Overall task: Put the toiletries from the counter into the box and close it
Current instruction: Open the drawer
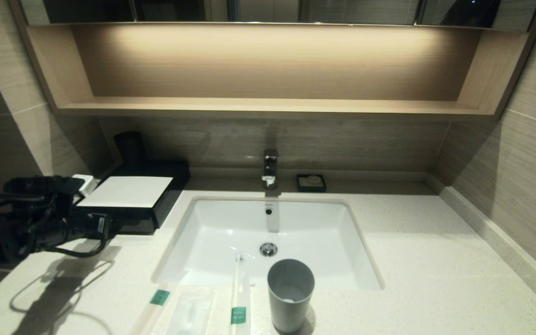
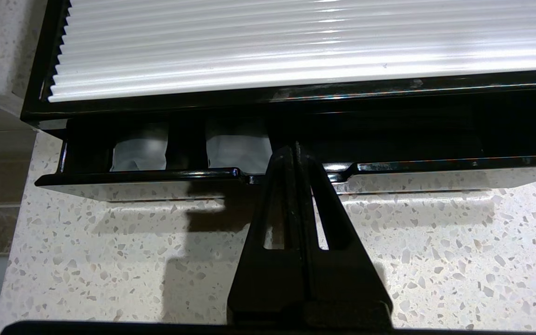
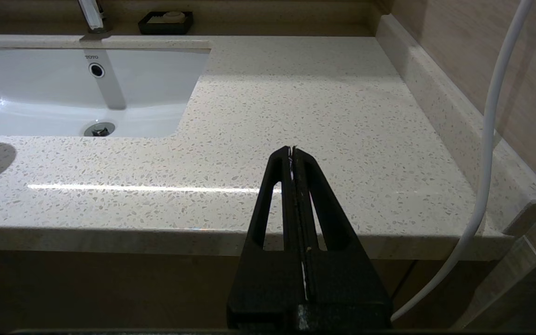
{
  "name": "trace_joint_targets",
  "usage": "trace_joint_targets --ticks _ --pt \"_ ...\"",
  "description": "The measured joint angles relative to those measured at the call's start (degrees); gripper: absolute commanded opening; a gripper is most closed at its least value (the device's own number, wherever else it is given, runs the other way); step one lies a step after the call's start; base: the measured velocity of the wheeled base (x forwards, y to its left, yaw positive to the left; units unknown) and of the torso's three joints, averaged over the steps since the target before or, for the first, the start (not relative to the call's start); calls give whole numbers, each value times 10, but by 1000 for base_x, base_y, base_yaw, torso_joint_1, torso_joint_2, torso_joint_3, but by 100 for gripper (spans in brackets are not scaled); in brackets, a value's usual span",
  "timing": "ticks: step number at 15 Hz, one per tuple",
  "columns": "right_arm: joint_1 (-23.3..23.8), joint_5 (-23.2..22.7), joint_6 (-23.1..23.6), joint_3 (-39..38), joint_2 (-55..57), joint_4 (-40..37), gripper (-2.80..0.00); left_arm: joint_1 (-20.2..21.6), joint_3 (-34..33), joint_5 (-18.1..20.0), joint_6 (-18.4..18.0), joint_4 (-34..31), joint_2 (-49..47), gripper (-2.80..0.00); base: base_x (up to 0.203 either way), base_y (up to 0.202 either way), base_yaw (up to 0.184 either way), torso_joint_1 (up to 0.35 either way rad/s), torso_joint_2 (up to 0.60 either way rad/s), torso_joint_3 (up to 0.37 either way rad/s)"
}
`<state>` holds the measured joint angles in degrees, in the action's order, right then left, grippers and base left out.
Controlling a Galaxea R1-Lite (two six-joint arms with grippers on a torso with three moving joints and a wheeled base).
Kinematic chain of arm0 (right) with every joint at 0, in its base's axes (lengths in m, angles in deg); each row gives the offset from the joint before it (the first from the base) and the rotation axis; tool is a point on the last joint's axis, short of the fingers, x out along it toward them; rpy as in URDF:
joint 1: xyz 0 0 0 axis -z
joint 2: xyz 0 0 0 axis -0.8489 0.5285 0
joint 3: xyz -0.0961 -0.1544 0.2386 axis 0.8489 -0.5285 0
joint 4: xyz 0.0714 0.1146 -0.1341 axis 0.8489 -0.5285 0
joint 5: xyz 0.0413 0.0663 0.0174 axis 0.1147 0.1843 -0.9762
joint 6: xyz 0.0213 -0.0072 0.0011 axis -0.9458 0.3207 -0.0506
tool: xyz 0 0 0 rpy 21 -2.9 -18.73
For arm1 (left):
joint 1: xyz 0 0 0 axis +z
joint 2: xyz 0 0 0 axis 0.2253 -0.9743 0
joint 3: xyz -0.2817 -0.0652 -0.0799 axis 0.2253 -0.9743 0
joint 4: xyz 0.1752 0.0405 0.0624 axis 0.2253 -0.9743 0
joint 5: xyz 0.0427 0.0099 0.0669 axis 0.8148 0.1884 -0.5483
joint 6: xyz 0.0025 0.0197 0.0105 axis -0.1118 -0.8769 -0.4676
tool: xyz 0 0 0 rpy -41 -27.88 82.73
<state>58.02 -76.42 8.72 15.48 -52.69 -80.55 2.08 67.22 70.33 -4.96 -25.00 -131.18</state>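
The black box (image 1: 165, 197) with a white top panel (image 2: 296, 46) stands on the counter (image 1: 412, 260) left of the sink. Its front drawer (image 2: 435, 165) is out a little way and shows divided compartments. My left gripper (image 2: 294, 148) is shut, its tips at the notch in the middle of the drawer's front rim, with nothing seen between them. Near the counter's front edge lie two cream sticks with green bands (image 1: 159, 297) (image 1: 238, 298), one end of the second over the sink rim, and a translucent packet (image 1: 189, 311) between them. My right gripper (image 3: 292, 149) is shut and empty over the counter's front right part.
White wrapped items (image 2: 140, 149) (image 2: 237, 149) lie in two drawer compartments. A grey cup (image 1: 290, 293) stands beside the sticks, in front of the sink (image 1: 324, 232). A faucet (image 1: 270, 167) and a black soap dish (image 1: 311, 183) are at the back. A white cable (image 3: 491, 139) hangs on the right.
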Motion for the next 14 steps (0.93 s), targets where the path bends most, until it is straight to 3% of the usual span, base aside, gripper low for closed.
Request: trace_joint_targets --ticks 14 --pt "0 0 0 0 0 0 -280 -2 17 0 0 10 -17 -280 0 0 0 0 0 0"
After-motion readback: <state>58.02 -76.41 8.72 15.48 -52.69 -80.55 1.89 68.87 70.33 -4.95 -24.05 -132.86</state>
